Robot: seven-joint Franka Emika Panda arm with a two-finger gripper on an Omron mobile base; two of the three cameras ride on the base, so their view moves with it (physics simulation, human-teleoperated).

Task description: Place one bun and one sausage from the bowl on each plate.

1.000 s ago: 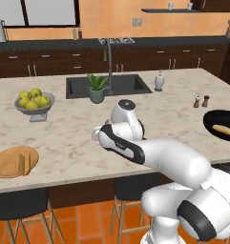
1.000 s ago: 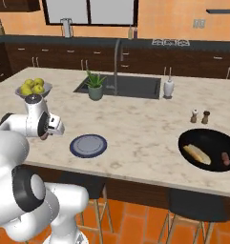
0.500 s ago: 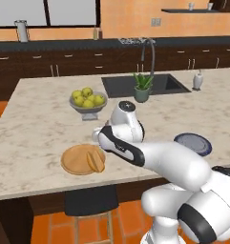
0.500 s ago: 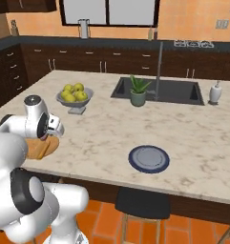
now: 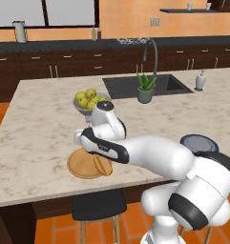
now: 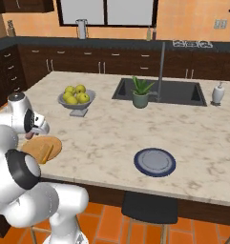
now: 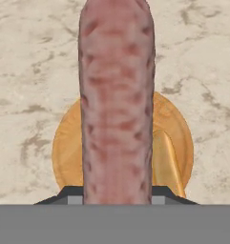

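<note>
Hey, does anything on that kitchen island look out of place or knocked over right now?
Nothing stands out. The bun lies flat on the wooden plate, the fruit bowl stands upright, and the blue plate sits bare.

A pale marble tabletop (image 6: 111, 143) is spreading before me, its dark sink (image 6: 159, 93) sitting upper right. Dark wooden cabinets (image 5: 64, 69) are lining the orange wall (image 5: 130, 19) behind, windows (image 6: 107, 12) are showing at top, orange floor tiles (image 6: 111, 224) are lying below.
</note>
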